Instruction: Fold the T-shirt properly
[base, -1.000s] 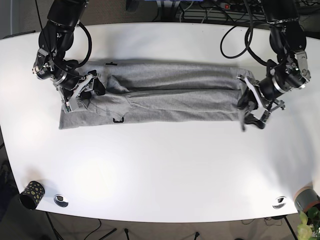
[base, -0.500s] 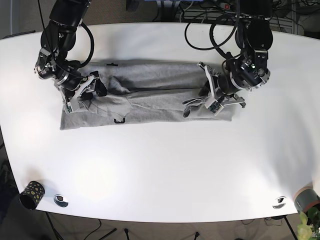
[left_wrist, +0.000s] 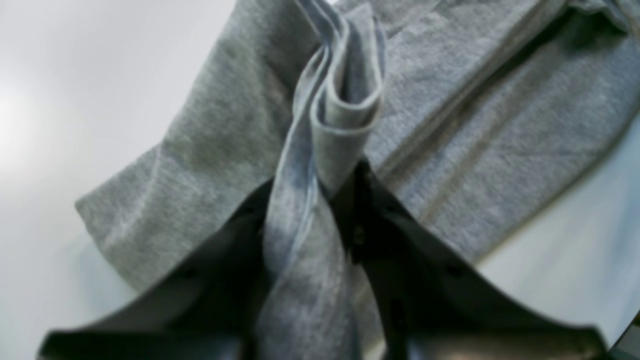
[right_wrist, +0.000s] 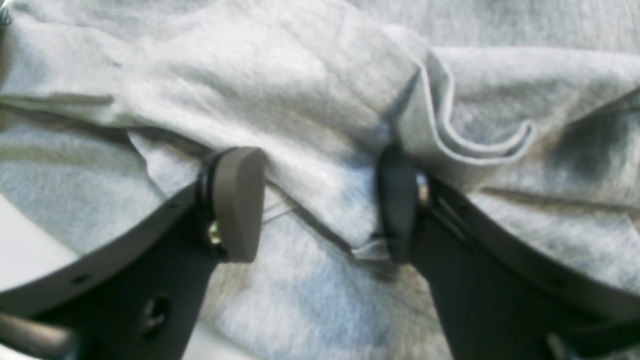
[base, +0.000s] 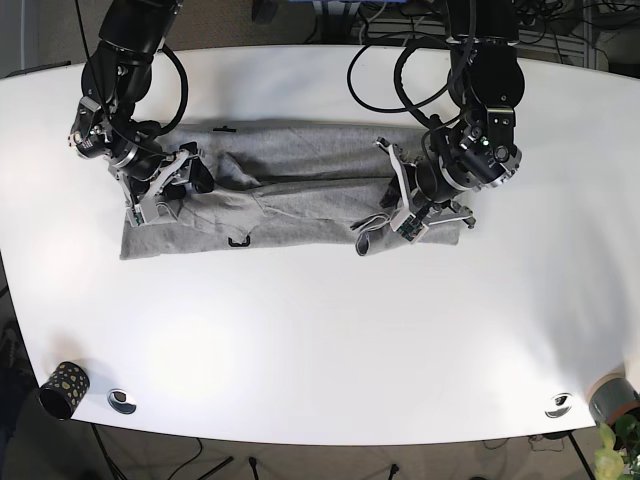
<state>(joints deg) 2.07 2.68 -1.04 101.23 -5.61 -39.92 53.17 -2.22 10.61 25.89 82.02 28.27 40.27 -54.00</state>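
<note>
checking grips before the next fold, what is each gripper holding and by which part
The left gripper pinches a bunched hem edge of the grey T-shirt. The right gripper is open over the cloth, gripping nothing.

Bright even light; wrist views blurred.

No text, label, brand, number or sign can be read in any view (the small dark marks on the grey T-shirt (base: 300, 180) in the base view are too small to make out, and both wrist views are blurred).
</note>
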